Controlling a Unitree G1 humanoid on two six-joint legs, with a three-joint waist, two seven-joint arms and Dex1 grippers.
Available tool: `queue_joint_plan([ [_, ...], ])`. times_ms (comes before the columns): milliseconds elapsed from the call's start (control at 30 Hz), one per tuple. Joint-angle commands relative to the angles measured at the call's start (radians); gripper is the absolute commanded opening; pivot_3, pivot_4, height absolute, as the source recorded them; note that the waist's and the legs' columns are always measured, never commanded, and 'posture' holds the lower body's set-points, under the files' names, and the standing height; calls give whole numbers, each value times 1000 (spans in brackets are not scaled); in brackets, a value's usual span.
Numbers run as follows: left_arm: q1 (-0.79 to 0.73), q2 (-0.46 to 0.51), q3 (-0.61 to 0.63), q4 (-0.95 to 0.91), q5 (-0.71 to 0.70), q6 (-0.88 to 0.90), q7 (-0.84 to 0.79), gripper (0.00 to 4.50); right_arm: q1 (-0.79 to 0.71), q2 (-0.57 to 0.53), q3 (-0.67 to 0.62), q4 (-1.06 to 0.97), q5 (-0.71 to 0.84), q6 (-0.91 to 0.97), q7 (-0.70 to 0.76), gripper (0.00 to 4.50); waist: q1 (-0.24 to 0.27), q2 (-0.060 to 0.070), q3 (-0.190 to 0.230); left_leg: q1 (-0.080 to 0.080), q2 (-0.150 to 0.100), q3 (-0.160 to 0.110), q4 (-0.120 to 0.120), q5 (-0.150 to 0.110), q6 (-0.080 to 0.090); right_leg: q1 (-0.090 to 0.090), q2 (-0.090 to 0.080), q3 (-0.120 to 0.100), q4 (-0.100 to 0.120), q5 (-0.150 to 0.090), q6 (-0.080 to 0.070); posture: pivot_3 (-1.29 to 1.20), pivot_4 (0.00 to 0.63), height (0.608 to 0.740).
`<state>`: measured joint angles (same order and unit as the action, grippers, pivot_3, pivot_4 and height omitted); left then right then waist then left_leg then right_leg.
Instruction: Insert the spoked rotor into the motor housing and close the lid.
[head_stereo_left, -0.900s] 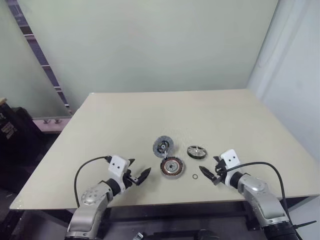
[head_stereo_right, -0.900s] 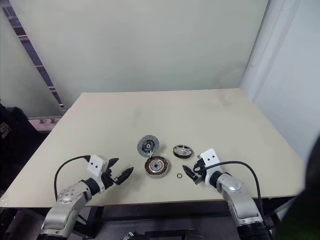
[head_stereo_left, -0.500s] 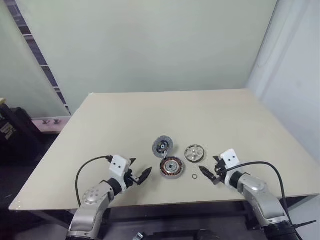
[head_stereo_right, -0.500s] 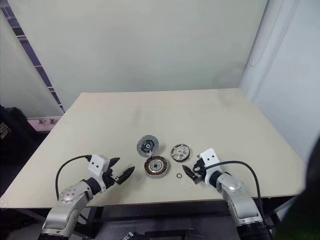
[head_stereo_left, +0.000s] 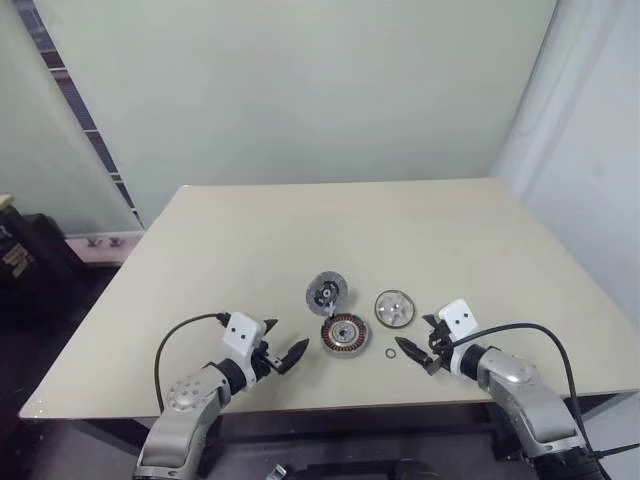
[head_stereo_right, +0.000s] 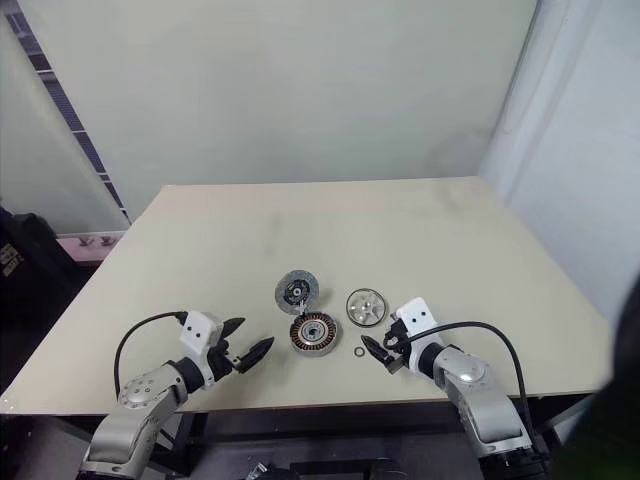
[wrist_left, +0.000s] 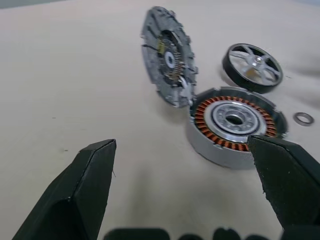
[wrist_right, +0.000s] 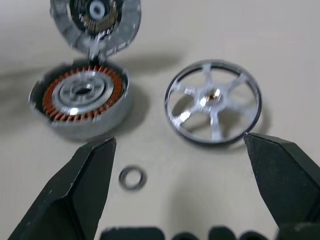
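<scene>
Just ahead of the spread right gripper (head_stereo_left: 413, 353), spoked rotor (head_stereo_left: 394, 308), motor housing (head_stereo_left: 344, 334) leftward

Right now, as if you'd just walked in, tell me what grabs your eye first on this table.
A cluster of small motor parts near the table's front edge: the motor housing with its copper windings, the lid propped up against its far side, and the spoked rotor lying flat beside it, towards the right arm. The left gripper and right gripper flank the cluster, both open and holding nothing. A tiny ring lies just ahead of the right gripper.
</scene>
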<state>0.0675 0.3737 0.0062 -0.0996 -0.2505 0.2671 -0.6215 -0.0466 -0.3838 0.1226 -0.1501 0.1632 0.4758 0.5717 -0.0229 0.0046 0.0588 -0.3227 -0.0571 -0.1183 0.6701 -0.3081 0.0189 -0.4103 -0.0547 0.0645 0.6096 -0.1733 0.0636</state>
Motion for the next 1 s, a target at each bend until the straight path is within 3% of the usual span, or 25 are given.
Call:
queue_joint_plan([
  [33, -32, 12, -3, -19, -11, 1, -18, 4500, 2, -22, 10, -91, 12, 44, 13, 4467, 0, 0, 0, 0, 0, 0, 0, 0, 0, 0, 0, 0, 0, 0, 0, 0, 0, 740],
  [467, -56, 39, -35, -9, -19, 53, -93, 4500, -1, -32, 63, -115, -16, 109, 2, 4467, 0, 0, 0, 0, 0, 0, 1, 0, 0, 0, 0, 0, 0, 0, 0, 0, 0, 740],
  [1000, -25, 109, -78, -30, -47, 132, -215, 4500, -67, 44, 124, 55, -57, 60, -27, 4467, -1, 0, 0, 0, 1, 0, 1, 0, 0, 0, 1, 0, 0, 0, 0, 0, 0, 740],
])
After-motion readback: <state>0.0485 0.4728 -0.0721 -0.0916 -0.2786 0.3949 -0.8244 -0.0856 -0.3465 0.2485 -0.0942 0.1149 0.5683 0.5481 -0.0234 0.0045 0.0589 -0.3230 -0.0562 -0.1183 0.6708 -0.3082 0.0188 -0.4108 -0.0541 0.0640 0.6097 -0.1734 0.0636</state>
